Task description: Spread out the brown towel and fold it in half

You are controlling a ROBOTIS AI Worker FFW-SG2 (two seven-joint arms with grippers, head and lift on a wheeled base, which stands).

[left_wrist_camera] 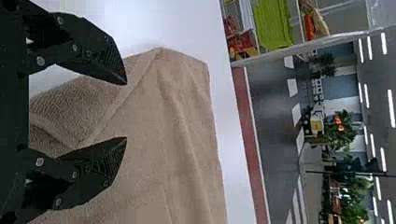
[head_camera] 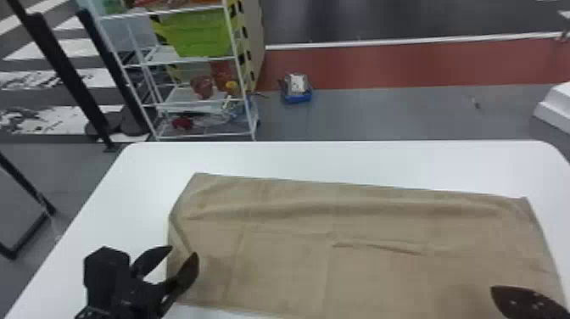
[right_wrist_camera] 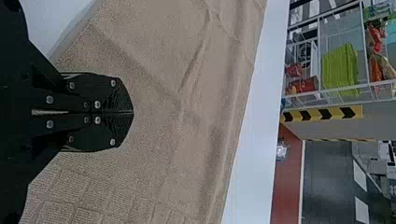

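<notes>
Head view: brown cloth towel (head_camera: 381,271) across lower centre and right, on white table (head_camera: 339,157). Black left hand (head_camera: 184,251), lower left, half open, empty; black right hand (right_wrist_camera: 132,112), closed, apparently empty. Spreading seems underway; next, straighten turned-in edge near left hand.

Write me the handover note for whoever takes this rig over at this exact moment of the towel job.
Left gripper: open and empty, at the towel's left edge, beside a turned-over flap.
Right gripper: shut, over the right part of the towel, no cloth visible between its fingers.
Brown towel: lies broadly across the white table, with long creases.
Done: towel largely spread. Whether it is already doubled over, I can't tell.
Left: probably straighten the flap and smooth the creases, then make or confirm the half fold.
</notes>
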